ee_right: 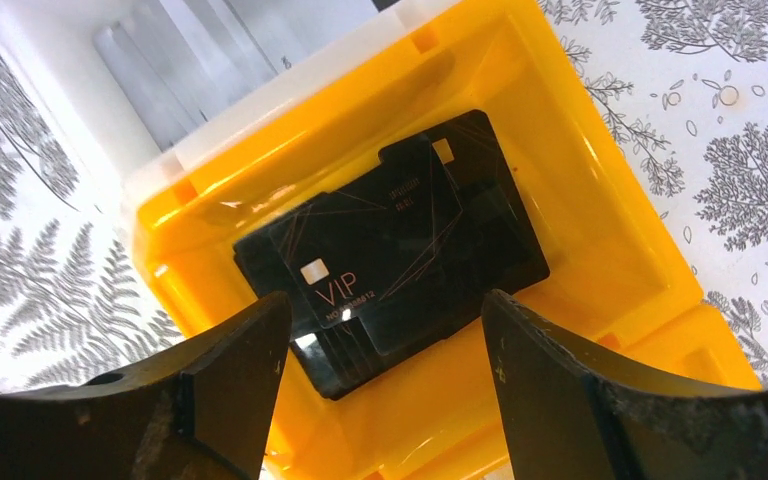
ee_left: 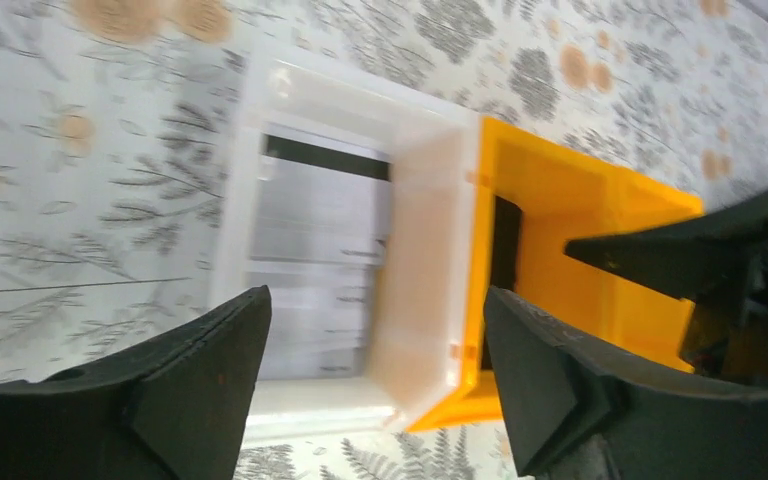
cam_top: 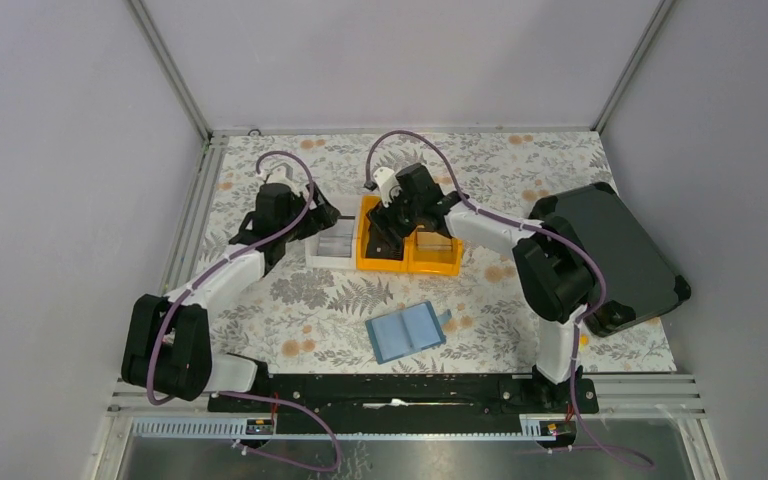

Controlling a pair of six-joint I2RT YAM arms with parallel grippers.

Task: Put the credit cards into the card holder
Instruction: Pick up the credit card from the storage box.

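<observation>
Floral table (cam_top: pixel 310 310) | credit cards (ee_right: pixel 400 250) in orange bin (ee_right: pixel 580 200), between spread empty right fingers (ee_right: pixel 230 390) | left fingers (ee_left: pixel 190 390) spread, empty

Both my arms stretched toward the table's (cam_top: pixel 560 150) far edge. Left gripper (ee_left: pixel 375 300) jaws wide apart. Right gripper (ee_right: pixel 385 300) the same, slanting down.

credit cards (ee_right: pixel 390 250): black, gold lettering
card holder (cam_top: pixel 407 332): teal-blue
cards' bin (ee_right: pixel 600 250): orange
neighbouring bin (ee_left: pixel 420 250): white
table cover (cam_top: pixel 310 300): grey ferns, orange blossoms
</observation>
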